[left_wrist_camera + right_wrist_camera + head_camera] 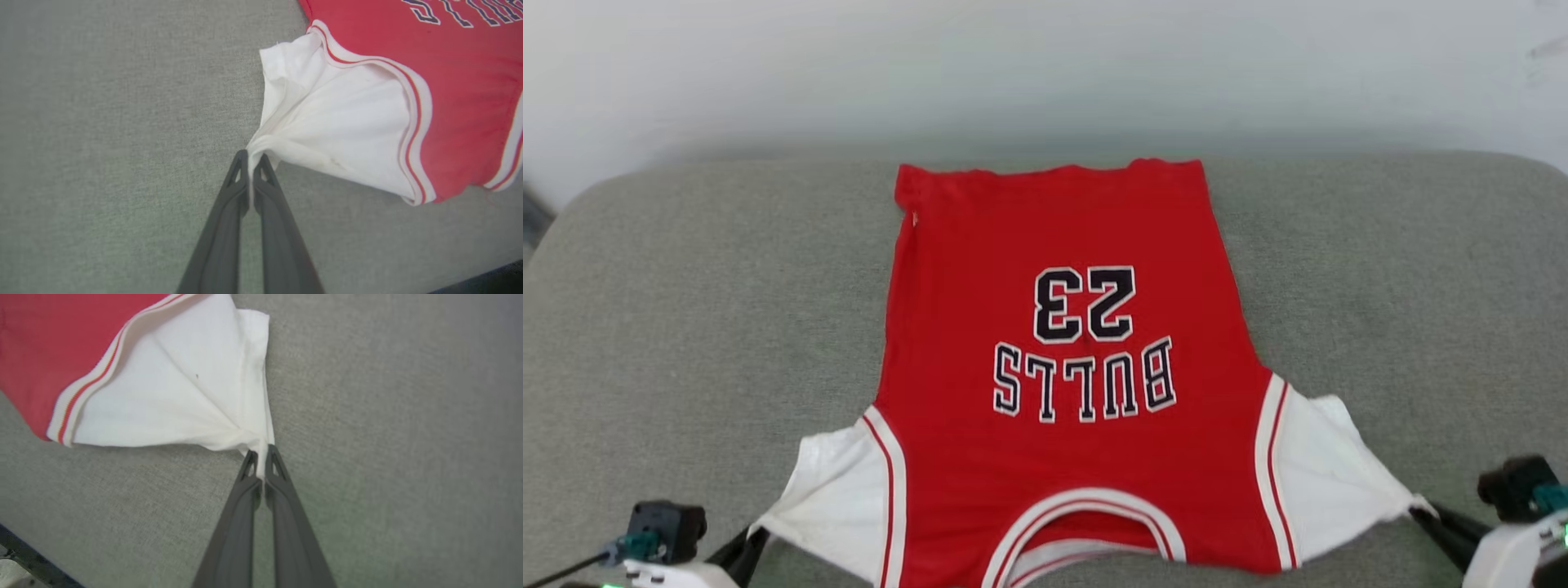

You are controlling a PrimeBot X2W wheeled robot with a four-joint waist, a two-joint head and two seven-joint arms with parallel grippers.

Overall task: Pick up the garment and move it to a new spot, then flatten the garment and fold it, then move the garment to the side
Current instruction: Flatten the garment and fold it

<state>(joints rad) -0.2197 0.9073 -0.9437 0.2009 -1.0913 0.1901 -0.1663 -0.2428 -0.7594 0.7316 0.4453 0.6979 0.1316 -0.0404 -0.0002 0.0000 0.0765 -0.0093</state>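
Red garment [980, 457] lies flat, print up, on the grey fabric surface [686, 327] between both hands; left hand [250, 159] clamps one white sleeve [339, 130] by its tip, right hand [261, 453] clamps the other.

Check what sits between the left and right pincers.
The garment spans that stretch, flat on the grey cushion; left pincer and right pincer each pinch a white sleeve tip. Head view shows it.

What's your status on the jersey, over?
Left claw and right claw each shut on a sleeve tip. Jersey spread print-up on grey cushion. Nothing obstructing.
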